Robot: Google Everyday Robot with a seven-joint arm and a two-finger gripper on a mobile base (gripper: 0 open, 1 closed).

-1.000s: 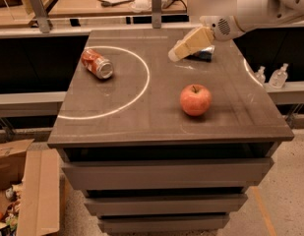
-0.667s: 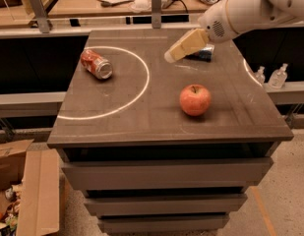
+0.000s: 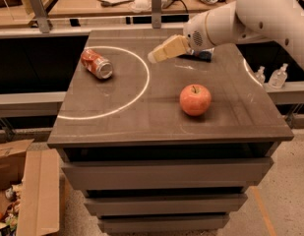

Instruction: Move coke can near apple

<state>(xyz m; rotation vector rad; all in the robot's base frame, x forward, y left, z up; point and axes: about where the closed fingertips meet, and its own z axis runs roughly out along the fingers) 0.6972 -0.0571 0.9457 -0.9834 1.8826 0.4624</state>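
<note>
The coke can lies on its side at the table's far left, inside a white circle marked on the top, its silver end facing front right. The apple stands upright at the front right, well apart from the can. My gripper hangs above the middle back of the table, pointing left and down. It is right of the can, behind and left of the apple, and touches neither. It holds nothing that I can see.
The dark table has drawers below. A blue object lies at the back, partly hidden by my arm. Two small clear bottles stand on a ledge to the right. A cardboard box sits on the floor at left.
My gripper has moved left across the back of the table, toward the coke can. The can and the apple have not moved.
</note>
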